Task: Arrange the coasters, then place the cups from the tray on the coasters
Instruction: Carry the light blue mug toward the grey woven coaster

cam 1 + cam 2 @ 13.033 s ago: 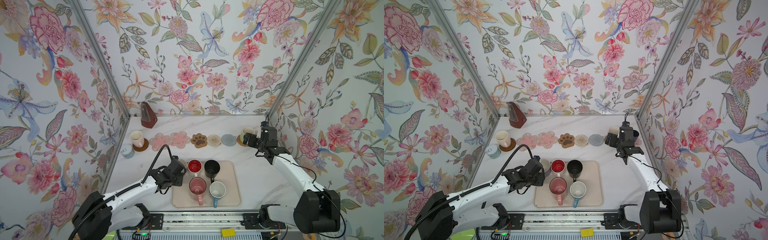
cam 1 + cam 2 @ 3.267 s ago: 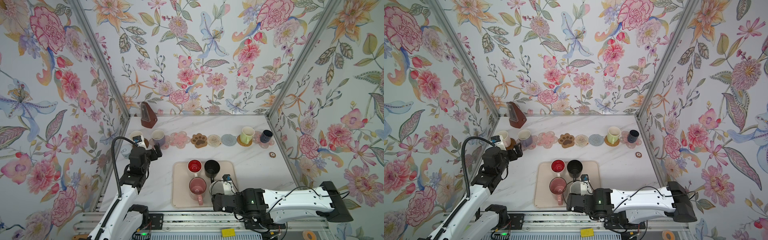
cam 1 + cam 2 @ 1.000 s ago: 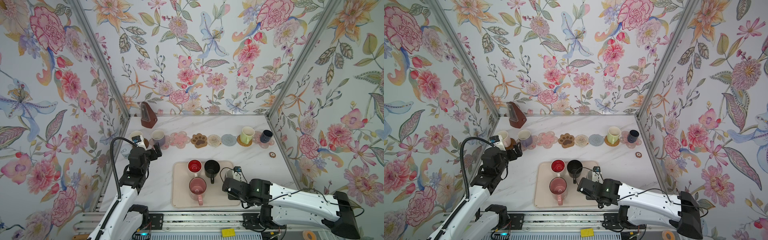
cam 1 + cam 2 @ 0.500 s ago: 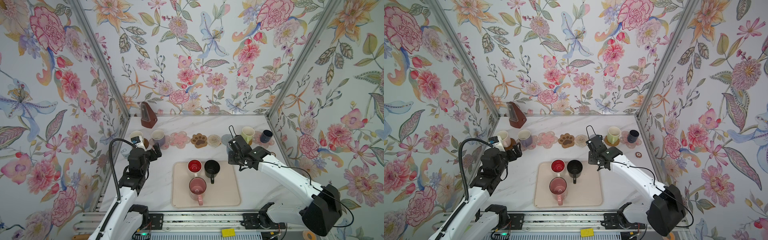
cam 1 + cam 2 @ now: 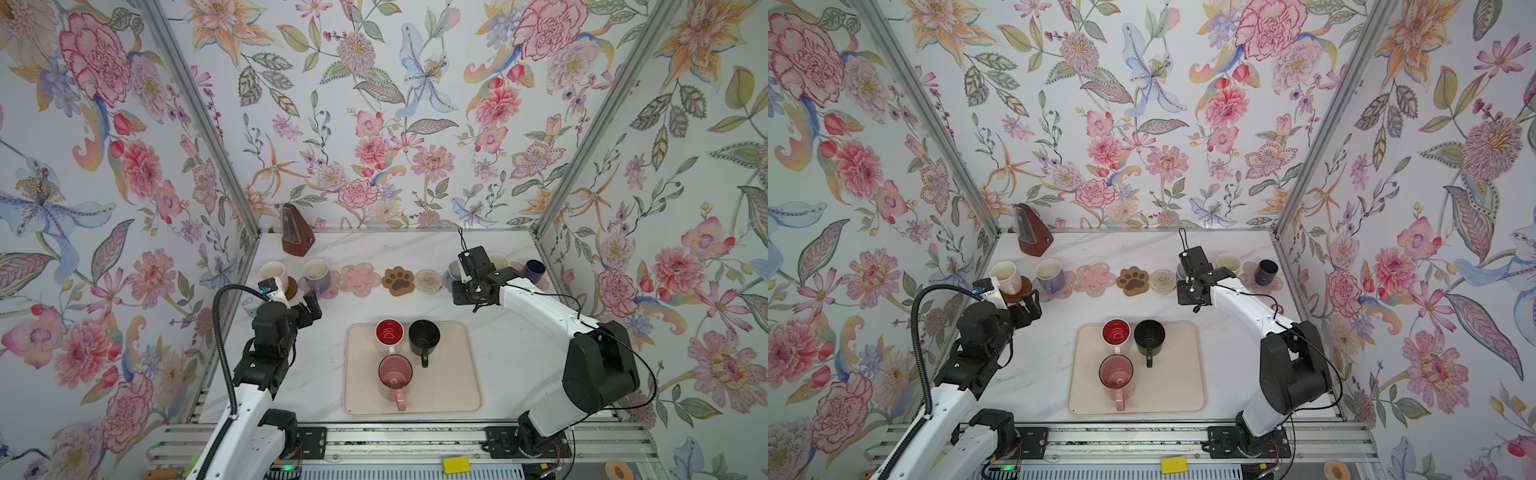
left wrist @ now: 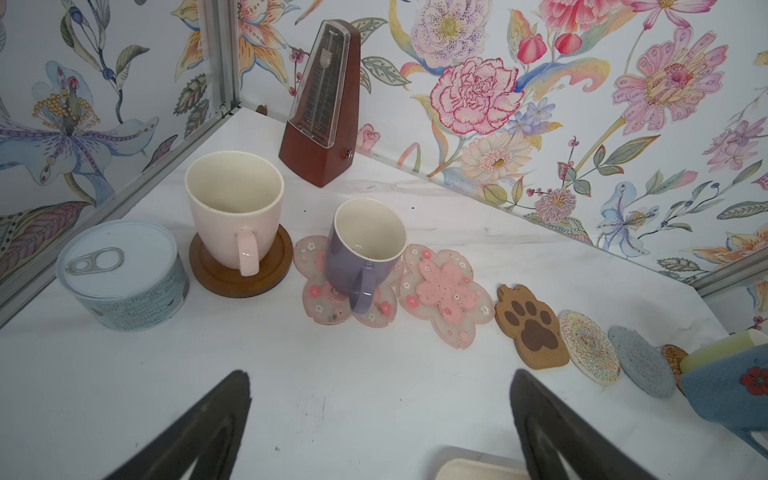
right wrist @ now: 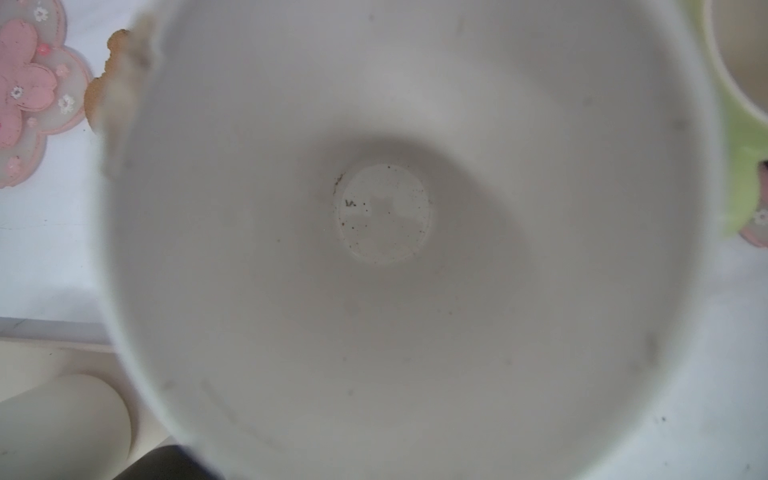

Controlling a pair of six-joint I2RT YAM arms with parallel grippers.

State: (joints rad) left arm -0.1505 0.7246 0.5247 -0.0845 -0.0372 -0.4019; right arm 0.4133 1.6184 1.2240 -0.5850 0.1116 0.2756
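Blue-glazed ceramic identifies the load: the blue cup [image 6: 723, 386] is carried by the right hand [image 5: 464, 277], whose jaws are closed tight on it; the grip site itself is hidden. The target, the grey woven coaster [image 6: 642, 361], lies uncovered in the far row, between the cream woven coaster [image 5: 428, 281] and the light green cup [image 5: 498, 262]. In the left wrist view the cup appears just right of the coaster and raised off the surface [image 5: 324, 365]; how much of that offset is height cannot be told. Judgement: the next move requires a small shift back, away from the tray, then a vertical descent with the cup upright. The left hand [image 5: 312, 306] is fully open, empty, and well apart at the row's left end.
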